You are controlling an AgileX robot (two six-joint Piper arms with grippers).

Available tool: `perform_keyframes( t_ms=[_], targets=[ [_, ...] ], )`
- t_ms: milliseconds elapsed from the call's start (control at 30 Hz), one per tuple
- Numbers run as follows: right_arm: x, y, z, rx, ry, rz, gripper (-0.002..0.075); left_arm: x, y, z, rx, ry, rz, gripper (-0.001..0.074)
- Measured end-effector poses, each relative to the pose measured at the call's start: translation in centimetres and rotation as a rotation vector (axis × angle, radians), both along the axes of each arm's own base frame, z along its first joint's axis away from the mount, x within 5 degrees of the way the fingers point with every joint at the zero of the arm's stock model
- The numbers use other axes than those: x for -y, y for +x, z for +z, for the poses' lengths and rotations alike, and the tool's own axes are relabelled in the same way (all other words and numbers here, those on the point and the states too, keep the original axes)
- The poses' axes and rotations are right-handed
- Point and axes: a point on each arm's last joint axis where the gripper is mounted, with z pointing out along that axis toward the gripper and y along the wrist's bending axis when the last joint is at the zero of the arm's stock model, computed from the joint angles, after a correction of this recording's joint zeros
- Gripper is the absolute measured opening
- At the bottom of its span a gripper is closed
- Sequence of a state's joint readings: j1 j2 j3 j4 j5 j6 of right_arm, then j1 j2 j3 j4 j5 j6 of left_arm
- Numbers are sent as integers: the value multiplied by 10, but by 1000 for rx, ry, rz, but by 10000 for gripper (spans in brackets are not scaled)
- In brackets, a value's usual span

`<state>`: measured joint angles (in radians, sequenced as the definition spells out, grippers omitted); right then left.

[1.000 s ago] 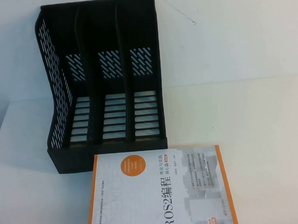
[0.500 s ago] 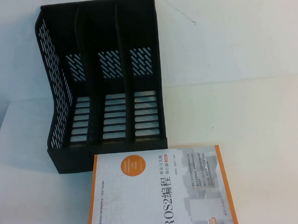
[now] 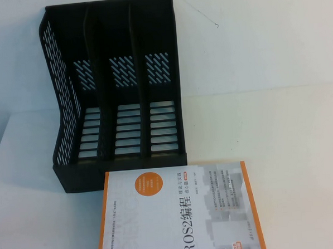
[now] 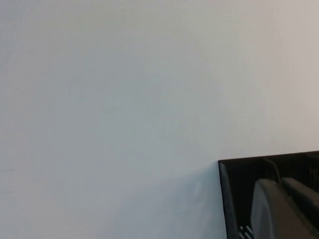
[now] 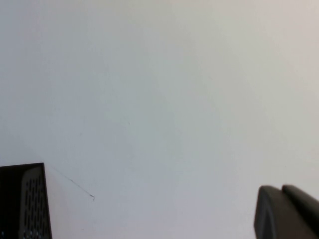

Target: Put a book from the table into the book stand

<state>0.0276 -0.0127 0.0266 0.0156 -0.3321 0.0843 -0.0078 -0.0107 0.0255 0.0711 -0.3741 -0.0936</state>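
Plainly, book [image 3: 177, 213]: laid flat, cover up, on the worktop [image 3: 290, 140] at the near edge of the high view, just in front of the book stand [image 3: 115, 99] and partly cut off by the frame.
Handling: judged a glossy softcover, moderately heavy, slippery on its face and liable to flex if lifted by one corner only.
Hold: best taken at a free edge, probably the orange-trimmed side away from the stand.
Book surface: white cover with orange border, an orange disc and dark printed lettering.
Stand: dark rigid plastic, three upright slots parted by dividers, walls and floor slotted; all slots are seen empty.
Worktop: pale, smooth, matt.
Left gripper [image 4: 284, 209]: only a dark part is seen by the stand's corner; grip state cannot be told.
Right gripper [image 5: 286, 211]: only a dark part is seen against the bare wall; grip state cannot be told.
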Motion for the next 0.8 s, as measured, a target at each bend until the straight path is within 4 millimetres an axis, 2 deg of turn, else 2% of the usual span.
perform_keyframes(
  t_ms=[267, 567, 800],
  targets=[
    [0, 1, -4, -41, -1, 1, 3, -1, 4, -12, -143, 3, 12, -3],
    [-1, 5, -37, -418, 15, 18, 4, -4, 6, -51, -579, -37, 42, -3],
    [-2, 4, -43, -481, 19, 22, 3, -4, 5, -56, -634, -60, 45, -3]
  ],
)
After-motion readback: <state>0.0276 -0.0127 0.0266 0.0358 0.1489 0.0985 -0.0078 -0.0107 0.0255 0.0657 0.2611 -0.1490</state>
